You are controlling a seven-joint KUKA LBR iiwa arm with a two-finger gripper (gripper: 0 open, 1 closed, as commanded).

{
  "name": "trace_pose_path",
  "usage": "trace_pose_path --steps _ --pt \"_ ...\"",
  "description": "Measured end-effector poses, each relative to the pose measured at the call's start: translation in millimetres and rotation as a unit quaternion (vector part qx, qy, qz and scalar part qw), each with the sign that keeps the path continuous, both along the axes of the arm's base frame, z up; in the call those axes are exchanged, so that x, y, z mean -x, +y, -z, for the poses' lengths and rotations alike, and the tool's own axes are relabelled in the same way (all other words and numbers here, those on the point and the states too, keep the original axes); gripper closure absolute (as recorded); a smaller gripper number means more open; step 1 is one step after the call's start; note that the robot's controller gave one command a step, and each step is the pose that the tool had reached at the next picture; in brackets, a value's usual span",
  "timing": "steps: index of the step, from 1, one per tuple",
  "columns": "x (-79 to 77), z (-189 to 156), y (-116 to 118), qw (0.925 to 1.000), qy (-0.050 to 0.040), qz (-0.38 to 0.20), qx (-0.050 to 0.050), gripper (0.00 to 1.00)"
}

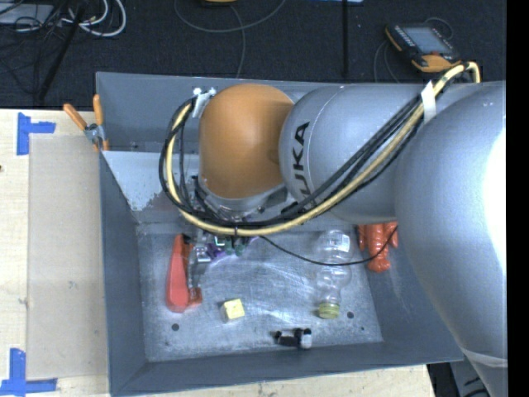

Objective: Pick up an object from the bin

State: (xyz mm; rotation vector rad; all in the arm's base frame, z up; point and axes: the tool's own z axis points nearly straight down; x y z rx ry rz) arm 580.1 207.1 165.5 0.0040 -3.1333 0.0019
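Observation:
My gripper (197,270) comes down from under the arm's wrist into the left part of the bin. It stands right against the right side of a long red-orange plastic piece (176,278) that lies lengthwise on the bin floor. I cannot see whether the two touch. A small purple and green thing (218,250) shows just behind the gripper, partly hidden by the wrist. A little yellow cube (233,308) lies on the floor to the gripper's lower right, apart from it.
A clear plastic bottle (331,273) with a yellow-green cap lies right of centre. An orange ribbed thing (377,243) sits by the right wall, partly under the arm. A small black piece (291,337) rests near the front wall. The arm covers the bin's back half.

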Motion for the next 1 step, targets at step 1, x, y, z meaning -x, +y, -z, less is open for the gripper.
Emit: trace_pose_path --steps 1 --pt "-2.1 -4.2 -0.8 1.0000 -0.0036 0.002 -0.001 0.00"
